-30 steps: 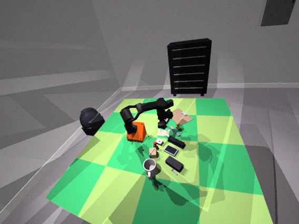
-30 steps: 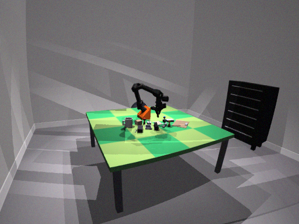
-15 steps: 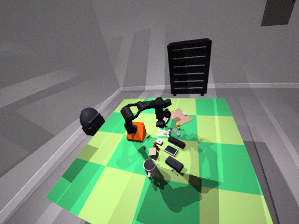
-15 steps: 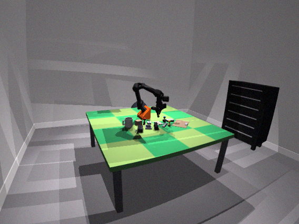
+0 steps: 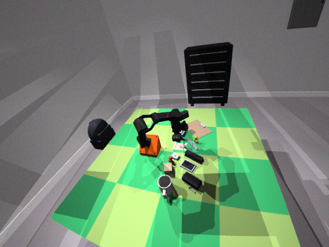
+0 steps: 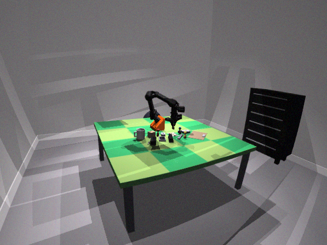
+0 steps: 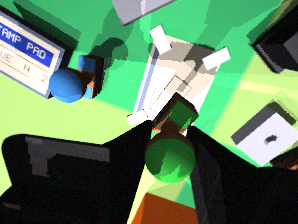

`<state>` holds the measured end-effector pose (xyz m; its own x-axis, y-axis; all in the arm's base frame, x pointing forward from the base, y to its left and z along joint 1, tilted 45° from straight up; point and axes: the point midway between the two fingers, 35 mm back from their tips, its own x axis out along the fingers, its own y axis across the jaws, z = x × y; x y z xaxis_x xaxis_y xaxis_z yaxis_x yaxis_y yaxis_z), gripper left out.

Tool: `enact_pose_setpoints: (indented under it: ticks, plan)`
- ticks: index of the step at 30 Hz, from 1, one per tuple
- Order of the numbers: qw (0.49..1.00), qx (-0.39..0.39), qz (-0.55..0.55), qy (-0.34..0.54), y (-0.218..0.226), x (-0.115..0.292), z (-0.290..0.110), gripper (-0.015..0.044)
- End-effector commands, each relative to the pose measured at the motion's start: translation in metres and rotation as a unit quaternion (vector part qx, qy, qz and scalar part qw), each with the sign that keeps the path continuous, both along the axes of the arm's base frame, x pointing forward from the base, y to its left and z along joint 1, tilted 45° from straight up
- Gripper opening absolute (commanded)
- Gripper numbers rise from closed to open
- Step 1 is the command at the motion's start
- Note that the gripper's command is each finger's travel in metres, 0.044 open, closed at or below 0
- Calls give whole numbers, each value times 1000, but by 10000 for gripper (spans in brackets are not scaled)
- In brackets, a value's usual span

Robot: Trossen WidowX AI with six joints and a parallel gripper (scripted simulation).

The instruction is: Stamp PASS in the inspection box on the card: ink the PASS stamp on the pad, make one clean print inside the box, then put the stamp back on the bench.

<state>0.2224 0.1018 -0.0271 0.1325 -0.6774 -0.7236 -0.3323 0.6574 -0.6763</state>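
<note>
My gripper (image 5: 176, 138) (image 6: 173, 127) (image 7: 169, 129) is shut on a stamp with a green knob (image 7: 170, 159), a brown body and a green patch. It is held above the table near the card's lower edge in the wrist view; its face is hidden. The card (image 5: 179, 146) (image 7: 201, 75) lies flat with white tabs at its corners; a thin box outline (image 7: 184, 82) shows beyond the stamp, partly covered by it. No print can be made out. A pad marked STAMP PAD (image 7: 30, 48) (image 5: 182, 133) lies left of the card in the wrist view.
A blue-knobbed stamp (image 7: 66, 86) stands beside the marked pad. Red (image 5: 170, 158) and yellow (image 5: 196, 138) knobbed pieces, a white block (image 5: 175, 156) (image 7: 265, 140), a grey bar (image 5: 192, 144), black blocks (image 5: 194, 156) (image 5: 192, 180), a dark light-rimmed slab (image 5: 188, 166), and a mug (image 5: 165, 182) (image 6: 140, 134) stand around.
</note>
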Motion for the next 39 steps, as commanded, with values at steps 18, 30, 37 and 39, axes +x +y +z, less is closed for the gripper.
enact_pose_setpoints:
  ticks: [18,30,37,39]
  plan:
    - [1000,0,4,0,-9,2,-10,0]
    - [1000,0,5,-1,-15,3,-16,0]
    - [1000,0,6,-1,-18,4,-19,0]
    - [1000,0,6,-1,-19,4,-20,0]
